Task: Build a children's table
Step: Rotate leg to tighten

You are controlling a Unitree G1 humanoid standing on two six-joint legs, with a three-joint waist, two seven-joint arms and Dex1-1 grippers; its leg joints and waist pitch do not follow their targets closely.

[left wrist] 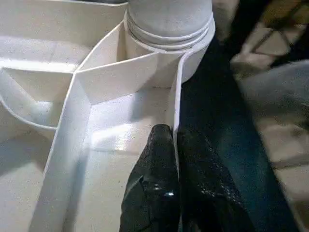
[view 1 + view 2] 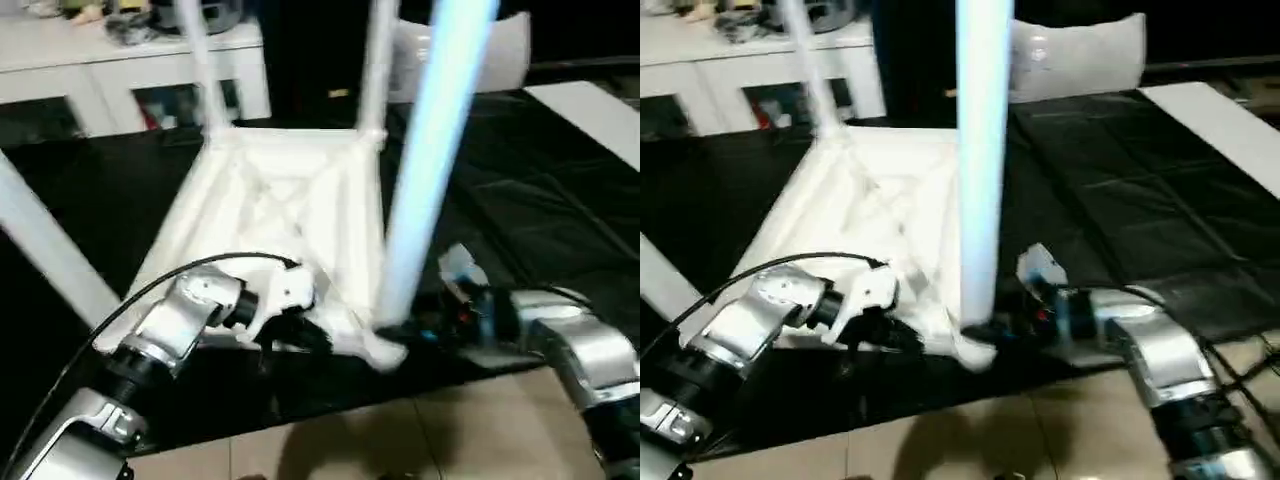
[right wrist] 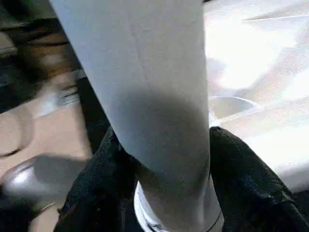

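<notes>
Two grippers worked the upturned white plastic ribbed tabletop [image 2: 280, 215] on the black mat: left gripper [image 1: 175, 159] pinched its rim wall, right gripper [image 3: 164, 159] clasped the near-corner white tapered leg [image 2: 980, 150]. Next, probably, turning it fully home.

The robot has two shiny silver arms. The left arm [image 2: 160, 340] is made of round metal parts with black rings between them, and a thin black cable [image 2: 150, 290] loops over the top of it. Near its end sits a white plastic piece, and then the black left claw [image 1: 176, 183], whose two fingers [image 1: 152, 193] look bumpy, dark and a bit glossy. The right arm [image 2: 1155, 365] is silver and chunky too, with black bands and a ribbed black part lower down. Close to the right claw [image 3: 164, 193] is a small white block and a tiny red spot [image 2: 1042, 316]. Its fingers [image 3: 96, 183] are black and rough.
</notes>
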